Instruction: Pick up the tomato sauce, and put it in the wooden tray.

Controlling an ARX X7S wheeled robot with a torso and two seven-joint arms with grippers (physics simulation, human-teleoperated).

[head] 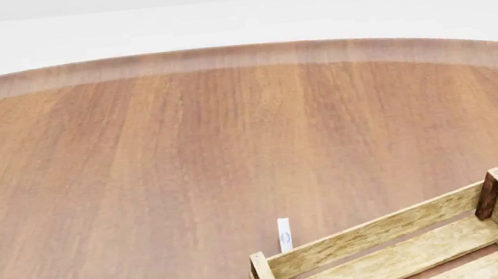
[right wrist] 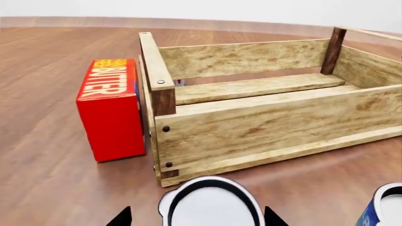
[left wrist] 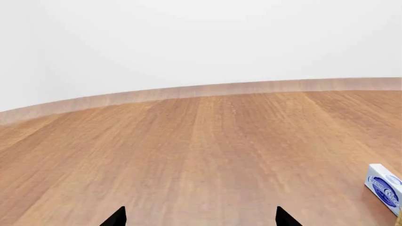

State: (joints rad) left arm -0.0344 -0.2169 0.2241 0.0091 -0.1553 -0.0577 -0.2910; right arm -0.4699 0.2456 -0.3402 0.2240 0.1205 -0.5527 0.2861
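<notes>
You are bringing the right gripper (right wrist: 197,220), fingers spread, over a white-topped can (right wrist: 210,205) before the wooden tray (right wrist: 264,117), risking the blue can (right wrist: 383,207) beside it.

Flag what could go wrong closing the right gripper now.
Only the white top of the can between the fingertips of the right gripper shows, so its label is unconfirmed. The blue can sits close by; a finger might knock it. The near wall of the wooden tray needs a clear lift.
</notes>
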